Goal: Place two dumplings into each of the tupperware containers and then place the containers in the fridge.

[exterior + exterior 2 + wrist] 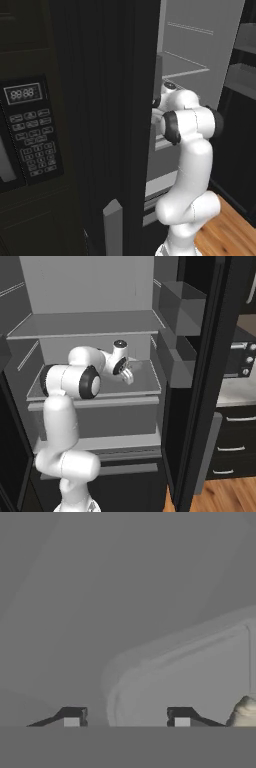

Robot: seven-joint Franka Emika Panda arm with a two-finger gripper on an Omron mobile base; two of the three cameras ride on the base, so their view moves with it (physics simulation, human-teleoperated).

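Note:
My gripper [126, 722] reaches into the fridge [90, 286] and hangs low over its middle shelf [145, 387]. The two fingertips [71, 722] stand well apart, so the gripper is open. Between them runs the rounded corner rim of a pale tupperware container [150, 657] that rests on the shelf, with visible gaps on both sides. One beige pleated dumpling [244, 713] lies inside the container at the right edge of the hand view. In the right base view the hand [127, 375] points down toward the shelf's right half.
The fridge door with its bins [180, 311] stands open on the right. Another shelf [90, 323] sits closely above the hand. A black microwave [30, 130] with a keypad fills the left side. Wooden floor [225, 235] shows low right.

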